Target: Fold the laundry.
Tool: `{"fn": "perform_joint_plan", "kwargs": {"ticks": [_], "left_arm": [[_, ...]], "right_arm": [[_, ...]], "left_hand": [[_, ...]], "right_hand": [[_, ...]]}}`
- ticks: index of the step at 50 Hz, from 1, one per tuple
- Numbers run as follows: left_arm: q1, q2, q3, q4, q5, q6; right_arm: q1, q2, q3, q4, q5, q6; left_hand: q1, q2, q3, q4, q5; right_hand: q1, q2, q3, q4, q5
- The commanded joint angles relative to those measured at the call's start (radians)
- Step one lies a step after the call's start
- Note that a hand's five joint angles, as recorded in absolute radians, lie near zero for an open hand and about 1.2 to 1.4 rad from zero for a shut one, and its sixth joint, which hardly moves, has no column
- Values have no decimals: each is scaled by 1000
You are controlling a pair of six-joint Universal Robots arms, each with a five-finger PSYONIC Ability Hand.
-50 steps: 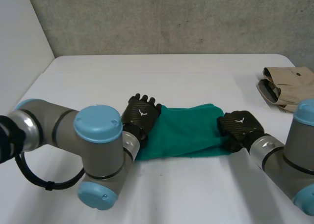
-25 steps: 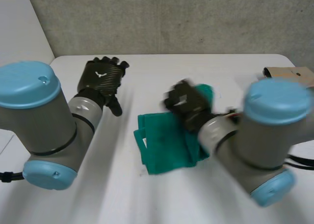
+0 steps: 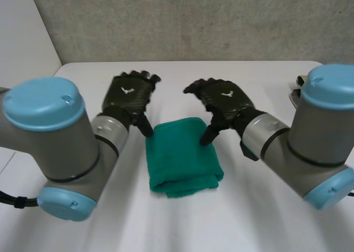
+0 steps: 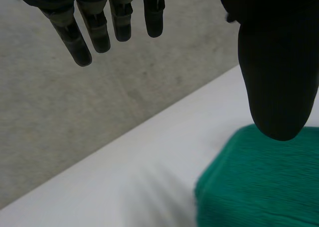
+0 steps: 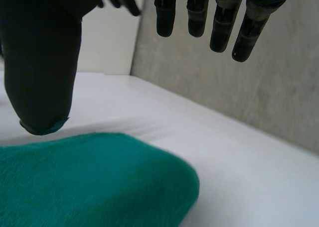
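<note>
A green cloth point(image 3: 182, 155) lies folded into a small thick rectangle on the white table point(image 3: 243, 75), between my two hands. My left hand point(image 3: 128, 95) hovers over the cloth's far left corner with straight fingers and holds nothing; its thumb point(image 4: 276, 62) hangs just above the cloth point(image 4: 264, 182). At the far right corner my right hand point(image 3: 224, 103) is raised above the fold, fingers spread and empty. Its thumb point(image 5: 40, 62) stands just over the cloth's rounded edge point(image 5: 99, 182).
A folded beige garment point(image 3: 297, 95) lies at the table's right edge, mostly hidden behind my right arm point(image 3: 310, 147). A grey wall point(image 3: 182, 20) runs behind the table's far edge.
The cloth went from a long strip to a compact folded rectangle. My right hand carried its end across, then let go and lifted. My left hand came back beside the cloth.
</note>
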Motion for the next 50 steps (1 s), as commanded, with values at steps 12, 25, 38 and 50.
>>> {"fn": "perform_joint_plan", "kwargs": {"ticks": [12,25,38,50], "left_arm": [[-72,-227,44,-159,8,5],[-54,-250,72,-208,20,47],[8,14,138,-209,279,18],[55,89,216,-392,430,-1]], "right_arm": [[-27,335,-248,277,10,-42],[-15,305,-222,262,168,-257],[-3,-9,52,-24,210,-270],[111,-99,318,-110,258,-249]], "left_hand": [[-23,-21,-28,-19,-37],[-17,-15,-22,-13,-31],[-8,-7,-14,-4,-22],[-8,-7,-14,-4,-22]], "right_hand": [[-28,-44,-41,-60,-63],[-28,-44,-41,-60,-63],[-28,-44,-41,-60,-63],[-28,-44,-41,-60,-63]]}}
